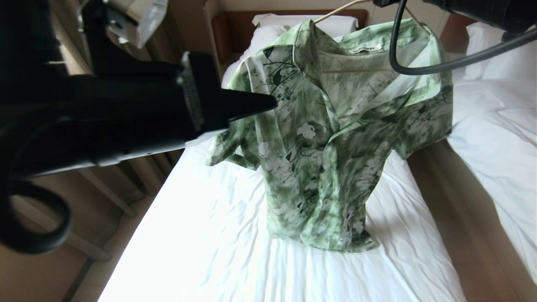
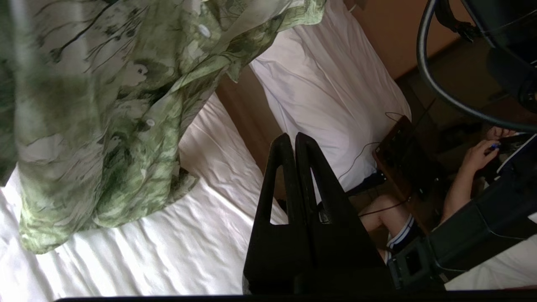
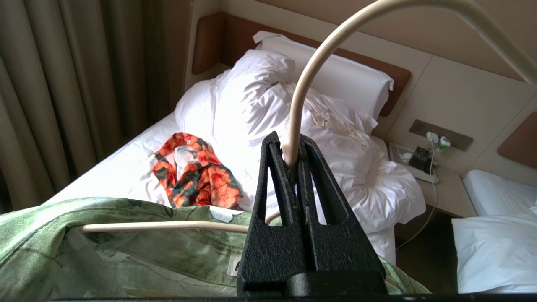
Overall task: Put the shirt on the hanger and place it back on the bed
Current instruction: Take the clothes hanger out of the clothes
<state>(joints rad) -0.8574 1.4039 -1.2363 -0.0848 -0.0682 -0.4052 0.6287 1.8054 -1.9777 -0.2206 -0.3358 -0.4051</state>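
Shirt (image 1: 335, 138) already draped over hanger (image 3: 310, 71), held up above bed (image 1: 201, 235), only hem touching sheet. Right pincer (image 3: 293, 161) clamped on hanger stem just under hook, carrying all weight. Left pincer (image 2: 295, 144) closed and empty, beside shirt sleeve, not touching cloth. Hanging part not quite done; left to do: adjusting shirt near collar with left pincer, lowering shirt flat onto bed, then letting go of hanger.
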